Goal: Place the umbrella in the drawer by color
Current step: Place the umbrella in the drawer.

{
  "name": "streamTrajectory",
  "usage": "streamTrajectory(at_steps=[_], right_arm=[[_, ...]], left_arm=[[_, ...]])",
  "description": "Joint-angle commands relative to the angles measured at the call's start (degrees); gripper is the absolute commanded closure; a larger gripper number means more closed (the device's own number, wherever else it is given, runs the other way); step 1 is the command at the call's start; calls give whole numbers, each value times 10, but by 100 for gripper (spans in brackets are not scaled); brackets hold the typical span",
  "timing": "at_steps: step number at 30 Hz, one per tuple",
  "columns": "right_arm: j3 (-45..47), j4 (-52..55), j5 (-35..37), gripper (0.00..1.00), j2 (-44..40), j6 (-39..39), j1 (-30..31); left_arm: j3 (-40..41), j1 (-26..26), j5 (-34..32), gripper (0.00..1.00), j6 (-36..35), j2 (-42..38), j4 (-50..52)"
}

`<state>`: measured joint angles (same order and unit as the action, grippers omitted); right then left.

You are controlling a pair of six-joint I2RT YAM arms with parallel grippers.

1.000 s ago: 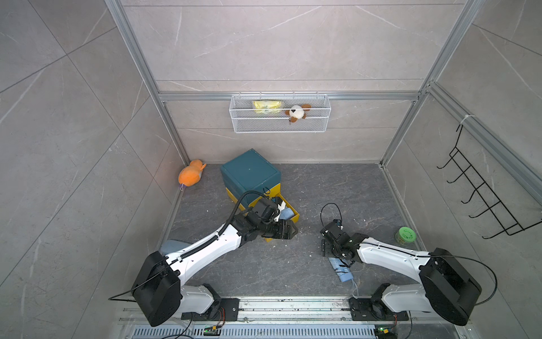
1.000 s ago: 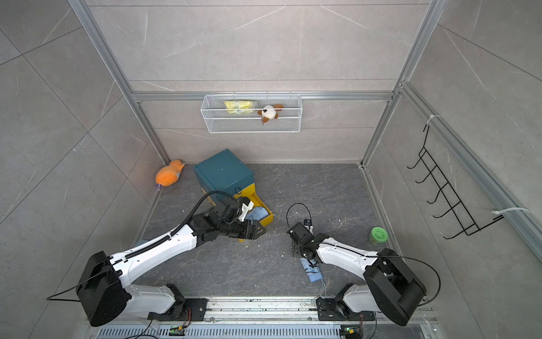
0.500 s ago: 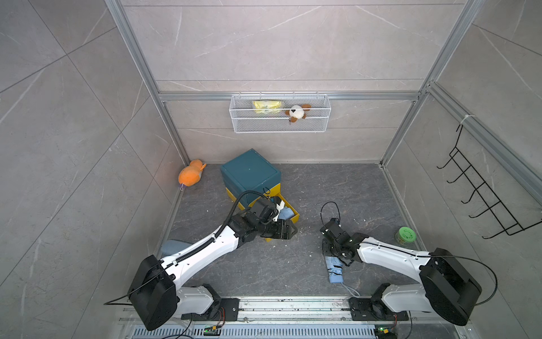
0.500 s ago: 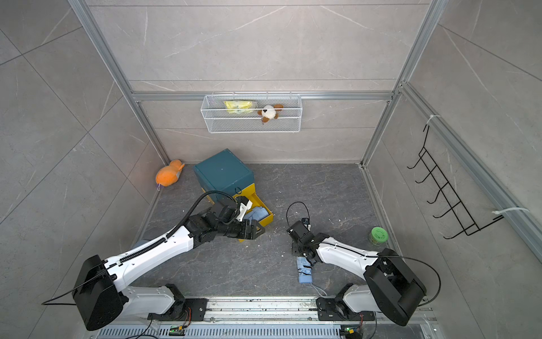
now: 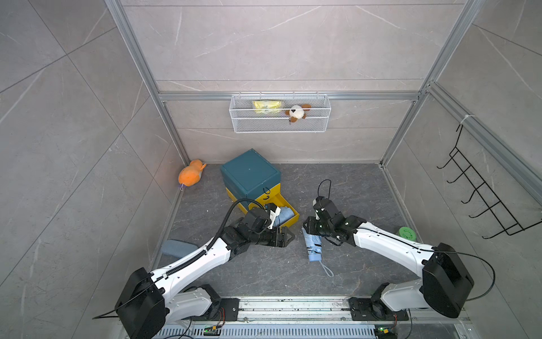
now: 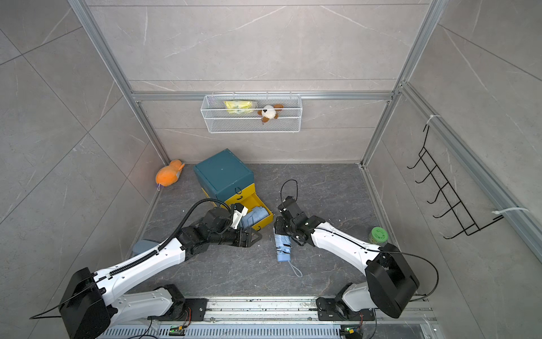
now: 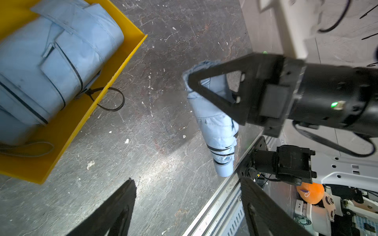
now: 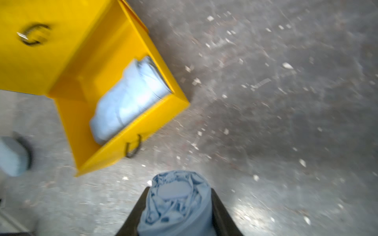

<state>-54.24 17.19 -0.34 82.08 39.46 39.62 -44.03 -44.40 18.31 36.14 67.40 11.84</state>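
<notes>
The right tool [image 5: 307,230] is clamping one end of a folded light-blue umbrella [image 5: 314,248], which is hanging just beside the open yellow drawer [image 5: 289,221], seemingly clear of the surface. The left tool [image 5: 289,237] is hovering nearby, jaws apart.

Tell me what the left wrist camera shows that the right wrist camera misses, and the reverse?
Only left wrist: the held umbrella side-on, clamped in the right gripper, plus the open left gripper. Only right wrist: that umbrella end-on, and the closed drawer front above with its ring handle. Both: the open yellow drawer with a light-blue umbrella lying inside.
</notes>
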Motion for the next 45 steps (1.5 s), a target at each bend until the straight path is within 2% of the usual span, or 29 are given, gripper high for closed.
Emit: streamTrajectory(at_steps=[1, 10, 21, 25, 27, 32, 36, 38, 41, 45], right_arm=[[-51, -38, -47, 71, 19, 18, 2], [-110, -69, -67, 71, 46, 43, 11], [-111, -91, -78, 71, 53, 62, 20], [-109, -96, -81, 71, 50, 68, 21], [-107, -97, -81, 71, 49, 69, 21], [-101, -100, -81, 71, 40, 71, 21], [-90, -112, -78, 68, 29, 78, 20], [-89, -114, -81, 62, 27, 79, 20], [-82, -112, -79, 45, 17, 80, 19], [-60, -107, -71, 31, -28, 66, 4]], left_arm=[[-2, -7, -6, 16, 20, 9, -72], [-5, -27, -30, 13, 32, 27, -123], [-12, -28, -61, 13, 36, 67, -163], [-24, -29, -61, 16, 36, 93, -168], [-25, -29, -62, 23, 38, 97, -171], [-22, -28, -63, 52, 38, 90, -171], [-20, -28, -60, 67, 37, 78, -171], [-20, -28, -58, 71, 35, 76, -171], [-21, -28, -50, 76, 29, 69, -166], [-30, -27, -38, 75, 8, 44, -129]])
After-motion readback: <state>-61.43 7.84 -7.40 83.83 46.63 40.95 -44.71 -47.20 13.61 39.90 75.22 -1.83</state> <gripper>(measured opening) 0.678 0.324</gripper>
